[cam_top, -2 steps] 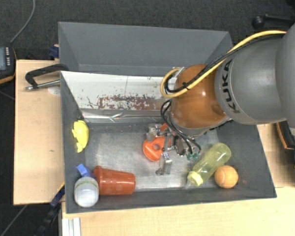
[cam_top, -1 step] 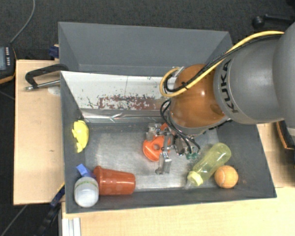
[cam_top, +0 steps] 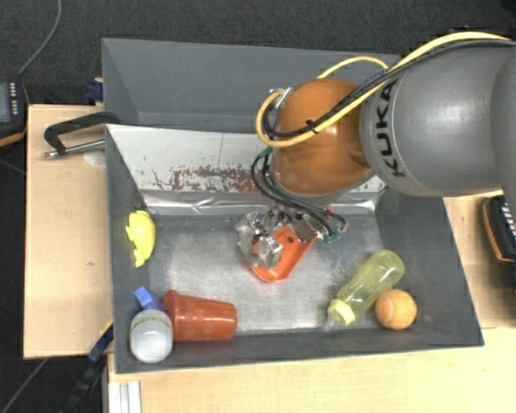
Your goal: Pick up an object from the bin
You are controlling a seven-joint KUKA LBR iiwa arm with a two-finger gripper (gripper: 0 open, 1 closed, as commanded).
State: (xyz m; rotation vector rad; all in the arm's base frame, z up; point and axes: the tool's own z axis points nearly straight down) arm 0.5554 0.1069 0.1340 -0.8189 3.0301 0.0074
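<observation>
The grey arm reaches in from the view's right, with an orange cover at its wrist. Below that, the tool is low in the middle of the bin, near the back wall. Whether the tool is spread or pressed together cannot be told.

A red cup lies on its side well to the front-left of the tool. A yellow-green bottle lies tilted to its front-right, apart from it. An orange-red thing sits right under the tool and juts out toward the front; whether the tool pinches it cannot be told. A yellow lump lies far to the tool's left, by the side wall. A white bottle touches the cup's left end. An orange ball rests just beside the yellow-green bottle's base.
</observation>
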